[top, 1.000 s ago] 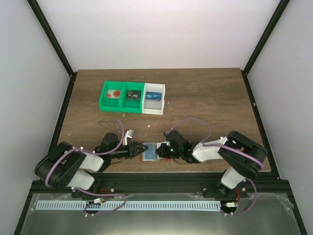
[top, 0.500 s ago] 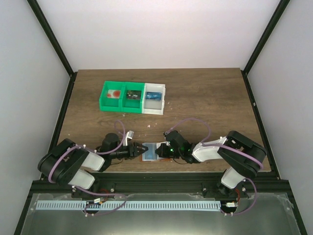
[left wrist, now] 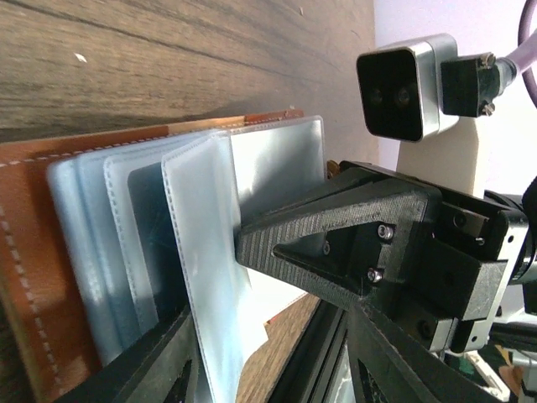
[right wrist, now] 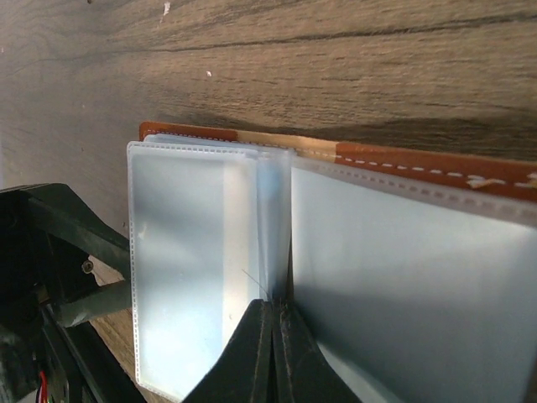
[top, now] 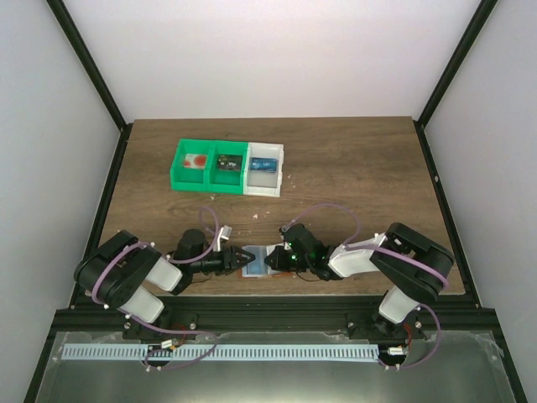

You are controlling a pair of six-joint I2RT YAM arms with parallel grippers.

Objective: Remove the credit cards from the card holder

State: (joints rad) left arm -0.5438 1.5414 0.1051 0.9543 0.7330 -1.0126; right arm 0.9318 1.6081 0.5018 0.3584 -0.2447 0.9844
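Observation:
The card holder (top: pixel 255 262) lies open near the table's front edge, orange-brown rim (left wrist: pixel 33 252) around clear pale pockets (right wrist: pixel 193 252). A dark shape shows inside one pocket (left wrist: pixel 151 243); I cannot tell whether it is a credit card. My left gripper (top: pixel 242 259) reaches in from the left, open, with one upright clear pocket leaf (left wrist: pixel 210 277) between its fingers (left wrist: pixel 159 361). My right gripper (top: pixel 270 260) comes from the right, shut, its tips (right wrist: pixel 275 309) pressed into the fold between the leaves. It also shows in the left wrist view (left wrist: pixel 336 243).
At the back left stand a green bin (top: pixel 207 178) and a white bin (top: pixel 263 180) side by side. A blue card (top: pixel 264 165) lies in the white bin, a red-marked one (top: pixel 197 160) and a dark one (top: pixel 225 163) in the green bin. The black frame rail (top: pixel 268 312) runs close in front of the holder.
The left arm has slid right, but its gripper has barely moved, with the jaws slightly narrower. The right gripper has stayed put and shut.

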